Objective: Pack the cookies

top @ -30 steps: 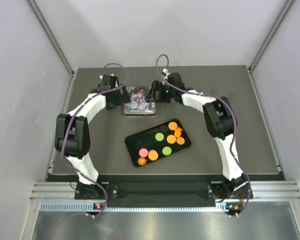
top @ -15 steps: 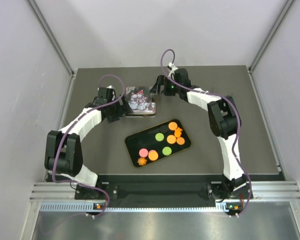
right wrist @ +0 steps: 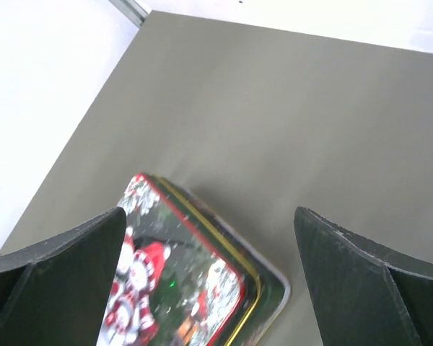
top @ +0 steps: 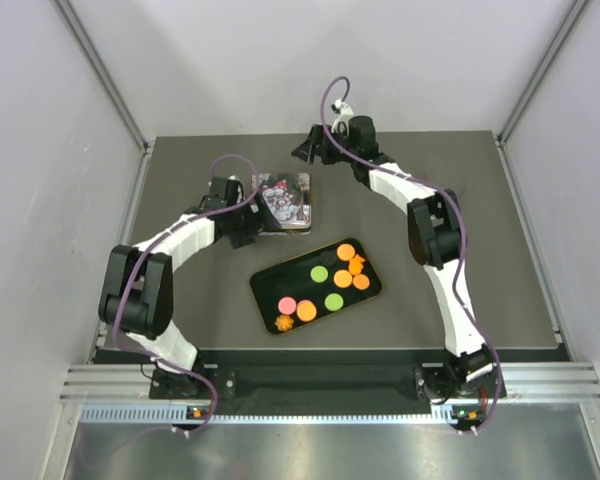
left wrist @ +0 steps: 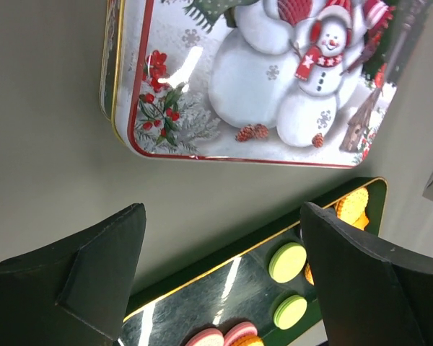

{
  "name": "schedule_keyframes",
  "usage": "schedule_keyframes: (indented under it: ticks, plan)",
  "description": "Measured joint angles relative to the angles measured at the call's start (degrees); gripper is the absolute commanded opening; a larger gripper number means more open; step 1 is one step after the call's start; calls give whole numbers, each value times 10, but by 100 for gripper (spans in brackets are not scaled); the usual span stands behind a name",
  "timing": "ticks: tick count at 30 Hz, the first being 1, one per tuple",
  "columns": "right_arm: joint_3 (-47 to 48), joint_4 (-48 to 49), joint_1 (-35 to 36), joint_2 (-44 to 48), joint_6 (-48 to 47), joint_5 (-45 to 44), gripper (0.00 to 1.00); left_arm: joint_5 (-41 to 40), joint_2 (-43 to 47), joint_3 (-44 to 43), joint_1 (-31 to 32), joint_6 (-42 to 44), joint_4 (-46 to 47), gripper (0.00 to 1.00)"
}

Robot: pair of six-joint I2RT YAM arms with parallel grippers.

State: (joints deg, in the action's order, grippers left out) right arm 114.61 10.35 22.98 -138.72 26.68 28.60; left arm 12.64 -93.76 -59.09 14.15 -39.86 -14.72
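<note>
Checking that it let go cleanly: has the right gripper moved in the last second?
Yes. The right gripper has backed away, farther from the black tray, toward the top of the overhead view.

Tin (top: 285,198) and tray (top: 298,274) — narrow gap between.

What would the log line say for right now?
left fingers: open, by snowman tin | right fingers: open, apart from tin | cookies: in black tray

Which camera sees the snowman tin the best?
The left wrist view. There the snowman tin fills the upper picture, sharp enough to show snowmen, berries and red rim. The top external view shows it tiny. The right wrist view shows it blurry and cut off at the bottom edge.
</note>
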Motion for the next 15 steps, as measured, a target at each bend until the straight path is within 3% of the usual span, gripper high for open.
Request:
schedule_keyframes:
  ticks: [15]
  plan:
    - [93, 9, 14, -122, 25, 54, 100, 15, -56, -51, 5, -30, 14, 91]
